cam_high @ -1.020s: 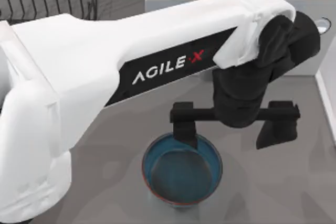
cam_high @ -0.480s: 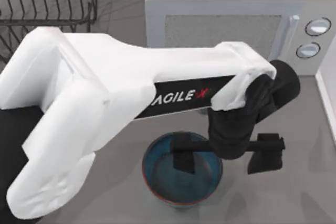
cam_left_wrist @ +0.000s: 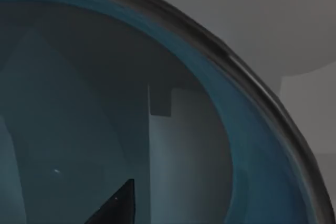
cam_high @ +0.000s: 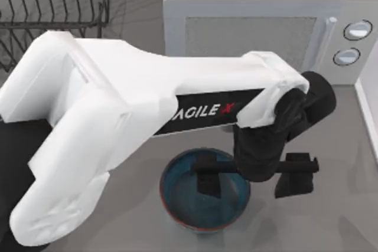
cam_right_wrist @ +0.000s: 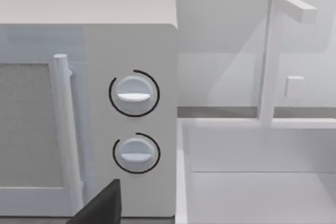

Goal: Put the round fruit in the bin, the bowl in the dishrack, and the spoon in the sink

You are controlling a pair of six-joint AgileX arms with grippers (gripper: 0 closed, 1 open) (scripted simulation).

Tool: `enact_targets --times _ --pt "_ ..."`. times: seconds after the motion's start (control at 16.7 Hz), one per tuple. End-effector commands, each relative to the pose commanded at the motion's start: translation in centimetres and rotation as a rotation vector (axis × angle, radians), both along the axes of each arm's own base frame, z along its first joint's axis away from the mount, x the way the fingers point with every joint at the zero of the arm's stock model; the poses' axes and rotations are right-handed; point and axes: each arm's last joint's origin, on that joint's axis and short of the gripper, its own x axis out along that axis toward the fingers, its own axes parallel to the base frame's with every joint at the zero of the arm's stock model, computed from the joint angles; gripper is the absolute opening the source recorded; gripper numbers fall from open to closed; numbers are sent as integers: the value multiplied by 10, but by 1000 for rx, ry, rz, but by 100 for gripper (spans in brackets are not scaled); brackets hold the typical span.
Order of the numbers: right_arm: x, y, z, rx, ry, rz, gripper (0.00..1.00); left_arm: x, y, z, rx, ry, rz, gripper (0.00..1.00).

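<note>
Bowl is sitting on the tabletop just in front of the microwave. Left hand has been dropping lower onto it, fingers spread wide and gripping nothing, one inside the bowl, one outside. Rim pinch looks imminent; dishrack is waiting beside the microwave.

Left arm reaching across the table, gripper spread wide.
The left gripper is pointing straight down (white forearm slanting in from the table's left), its two black fingers standing well apart, one left, one right.
</note>
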Motion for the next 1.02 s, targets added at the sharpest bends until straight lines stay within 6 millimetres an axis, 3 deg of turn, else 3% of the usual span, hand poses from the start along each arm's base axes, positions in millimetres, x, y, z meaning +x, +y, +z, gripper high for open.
enact_targets --times 0.6,1.02 --pt "0 0 0 0 0 0 100 0 0 0 0 0 0 2" --pt "0 0 0 0 0 0 100 0 0 0 0 0 0 0"
